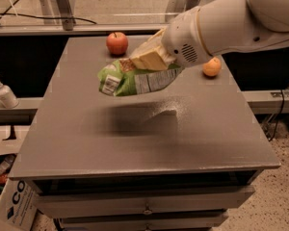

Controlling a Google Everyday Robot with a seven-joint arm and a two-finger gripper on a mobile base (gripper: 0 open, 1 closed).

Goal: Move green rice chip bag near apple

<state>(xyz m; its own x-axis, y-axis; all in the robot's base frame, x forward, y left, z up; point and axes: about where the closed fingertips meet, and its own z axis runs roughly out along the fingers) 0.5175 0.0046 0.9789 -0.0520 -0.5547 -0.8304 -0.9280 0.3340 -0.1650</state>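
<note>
The green rice chip bag (135, 80) hangs in the air above the middle of the grey table (86, 143), its back label side facing me. My gripper (147, 57) is shut on the bag's top edge, with a cream finger (149, 59) pressed on it. The red-orange apple (117, 43) sits near the table's far edge, just behind and left of the bag. The bag's shadow lies on the tabletop below it.
A small orange fruit (212, 67) sits at the table's right side, partly behind my arm. A white pump bottle (4, 92) stands on a ledge to the left. Drawers (144, 206) run under the table front. A cardboard box (14, 206) sits on the floor at lower left.
</note>
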